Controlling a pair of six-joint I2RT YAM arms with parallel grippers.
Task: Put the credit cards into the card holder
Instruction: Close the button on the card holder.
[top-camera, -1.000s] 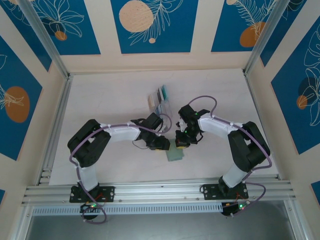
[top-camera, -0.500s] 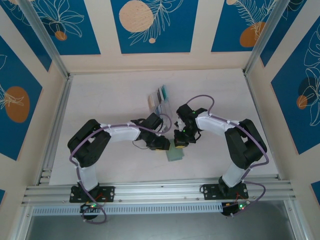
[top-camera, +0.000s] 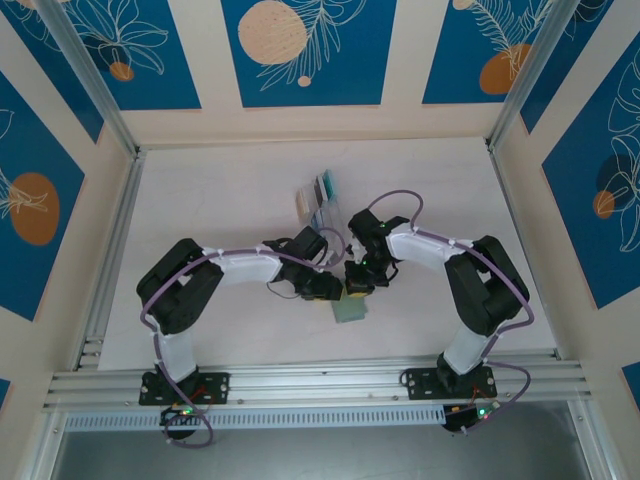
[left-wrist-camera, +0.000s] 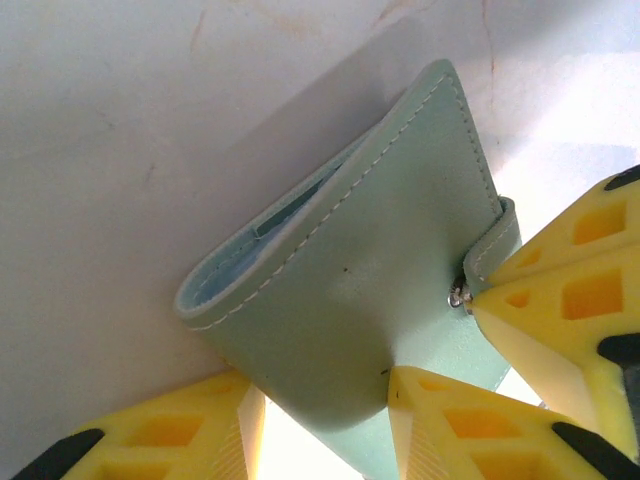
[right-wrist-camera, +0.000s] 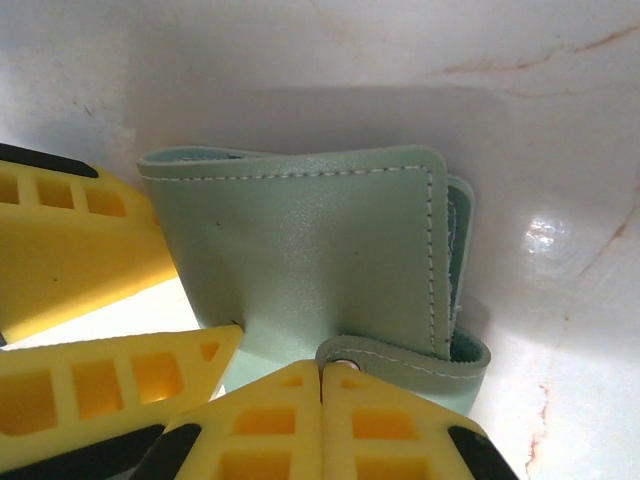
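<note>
- We cannot count the credit cards (top-camera: 321, 194) from above: too small.
- Left gripper (top-camera: 325, 292) and right gripper (top-camera: 357, 285) cover the upper edge of the card holder (top-camera: 351, 310).
- Left wrist view crops its lower corner.

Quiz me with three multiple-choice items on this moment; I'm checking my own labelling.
1. Where is the card holder? A at the tips of the left gripper and right gripper; B inside a drawer; C on the floor.
2. Its colour? A red; B pale green; C black.
3. The right gripper's fingers are: A spread wide; B shut together; C around a cup.
Key: 1 A, yellow fingers of both arms touch it; 2 B, both wrist views show green; 3 B, their tips meet at the tab.
</note>
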